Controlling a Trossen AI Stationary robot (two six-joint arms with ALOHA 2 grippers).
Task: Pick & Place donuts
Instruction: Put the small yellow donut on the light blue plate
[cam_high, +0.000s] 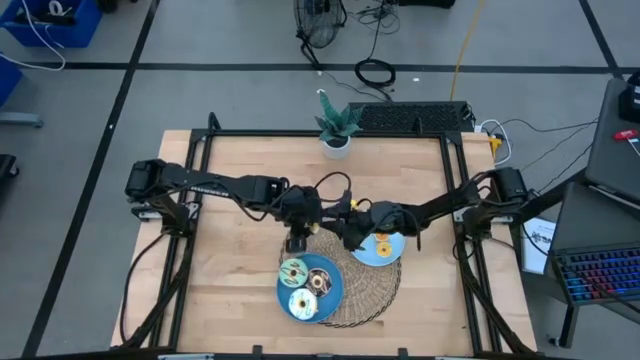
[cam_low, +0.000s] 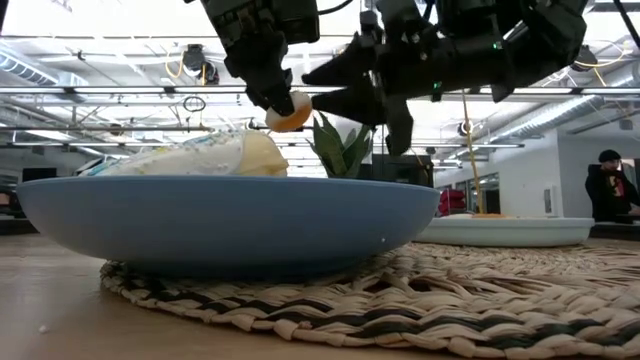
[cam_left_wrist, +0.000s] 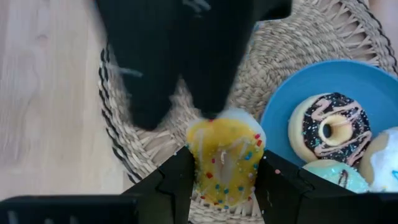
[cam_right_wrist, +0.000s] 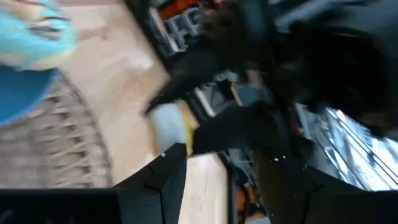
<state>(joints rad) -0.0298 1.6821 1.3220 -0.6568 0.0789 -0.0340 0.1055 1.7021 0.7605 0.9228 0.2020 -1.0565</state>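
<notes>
Where the left arm reached in across the desk (cam_high: 230, 260), its end effector (cam_high: 297, 240) hung above the woven mat's (cam_high: 375, 295) left edge, jaws clamped on a yellow donut (cam_left_wrist: 225, 158). That donut carried yellow icing with a pale drizzle and red, blue and green sprinkles; it sat upright between the two dark fingers (cam_left_wrist: 165, 186), its cream underside turned away from the wrist. From desk level it showed as a small orange-and-cream lump (cam_low: 290, 112) pinched at the fingertips, well above the near plate.

Just in front of the held donut lay the dark blue plate (cam_high: 330, 295) with three donuts: a chocolate one (cam_left_wrist: 329, 127) with pink drizzle, a teal one (cam_left_wrist: 336, 174) and a pale one (cam_left_wrist: 382, 162).

To the right, the right end effector (cam_high: 352, 238) hovered just beside the left one, fingers apart and empty, tips pointing toward the held donut. Beyond it sat a light blue plate (cam_high: 365, 255) bearing one orange-yellow donut (cam_high: 383, 244).

A potted plant (cam_high: 336, 125) stood at the desk's far edge. A person (cam_low: 608, 190) showed in the room at far right. No legible writing seen.
</notes>
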